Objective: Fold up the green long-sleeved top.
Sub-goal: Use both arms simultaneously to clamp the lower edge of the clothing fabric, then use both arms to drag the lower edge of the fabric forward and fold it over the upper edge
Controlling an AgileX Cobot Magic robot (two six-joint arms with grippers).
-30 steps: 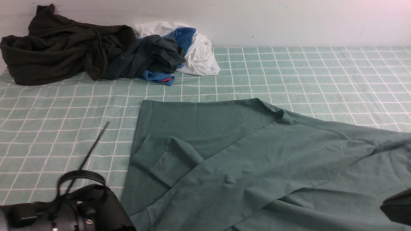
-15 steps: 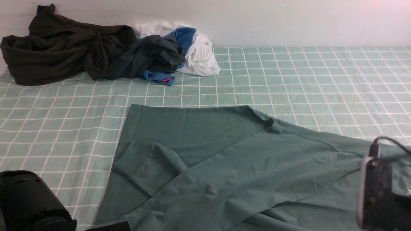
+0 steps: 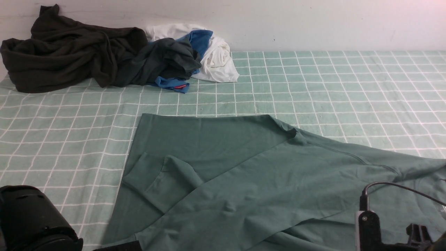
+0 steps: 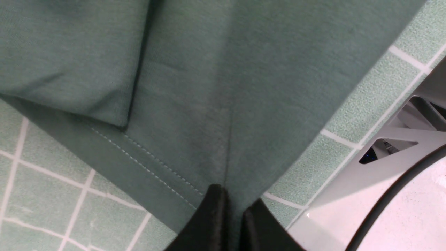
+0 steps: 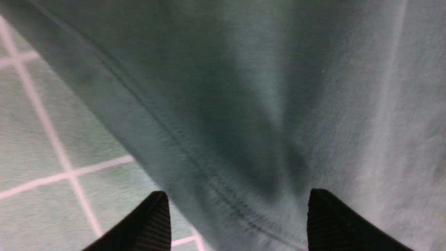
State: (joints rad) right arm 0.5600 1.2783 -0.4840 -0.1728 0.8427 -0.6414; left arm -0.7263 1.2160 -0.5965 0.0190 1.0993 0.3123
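The green long-sleeved top [image 3: 244, 174] lies spread over the near half of the checked cloth, with a sleeve and cuff [image 3: 163, 177] folded across its left part. My left gripper [image 4: 231, 198] is shut on the top's edge by the stitched hem [image 4: 146, 164]; green fabric is pinched between its black fingers [image 4: 212, 216]. In the front view the left arm's dark housing [image 3: 31, 219] shows at the bottom left. My right gripper [image 5: 238, 197] hangs open over the top's seam [image 5: 195, 167], with nothing between its fingers. The right arm [image 3: 369, 230] shows at the bottom right.
A heap of other clothes sits at the back left by the wall: a very dark garment [image 3: 62, 52], a dark grey-green one [image 3: 163, 59], and blue [image 3: 200, 40] and white [image 3: 217, 57] pieces. The green checked cloth [image 3: 331, 87] covers the table.
The top has slid left and toward me, then come to rest. The right gripper has opened; its arm came into view and sank. The left arm drew back.
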